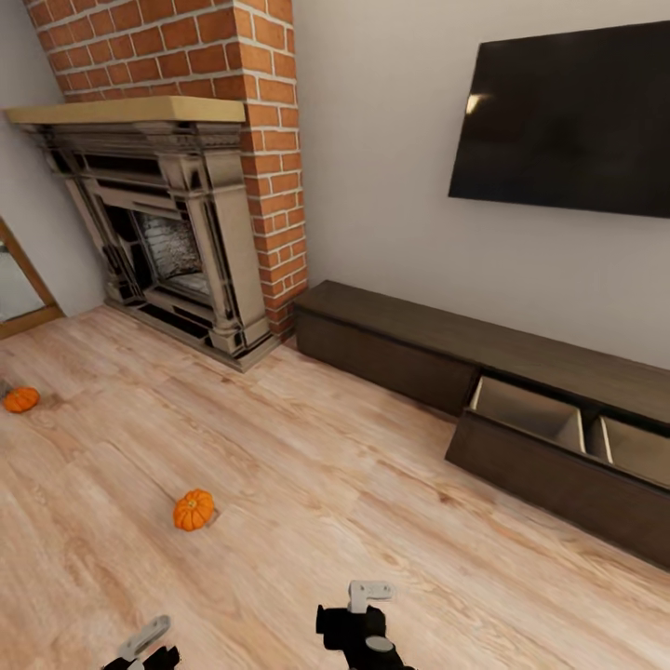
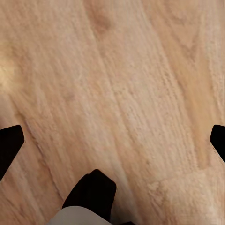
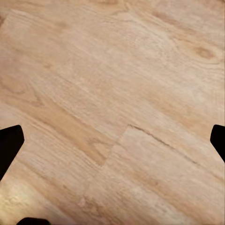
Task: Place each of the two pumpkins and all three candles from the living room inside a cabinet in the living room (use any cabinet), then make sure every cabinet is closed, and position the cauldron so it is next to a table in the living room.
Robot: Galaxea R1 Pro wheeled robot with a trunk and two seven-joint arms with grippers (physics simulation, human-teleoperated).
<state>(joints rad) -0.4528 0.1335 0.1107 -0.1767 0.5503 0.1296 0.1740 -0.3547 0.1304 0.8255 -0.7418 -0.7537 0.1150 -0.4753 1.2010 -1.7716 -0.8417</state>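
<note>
Two orange pumpkins lie on the wood floor: one [image 1: 194,510] ahead of my left arm, the other [image 1: 20,399] at the far left edge. The long dark cabinet [image 1: 400,346] runs along the wall under the TV. Its right drawer [image 1: 549,419] is pulled open and shows pale, bare compartments. My left gripper [image 1: 144,642] [image 2: 112,140] and right gripper [image 1: 370,596] [image 3: 112,140] hang low over bare floor. Each is open, fingertips wide apart with nothing between them. The candles and the cauldron are out of view.
An ornate fireplace [image 1: 172,242] with a brick chimney [image 1: 270,140] stands at the back left. A black TV [image 1: 568,121] hangs on the wall above the cabinet. A wooden frame [image 1: 28,288] shows at the left edge. Open floor lies between me and the cabinet.
</note>
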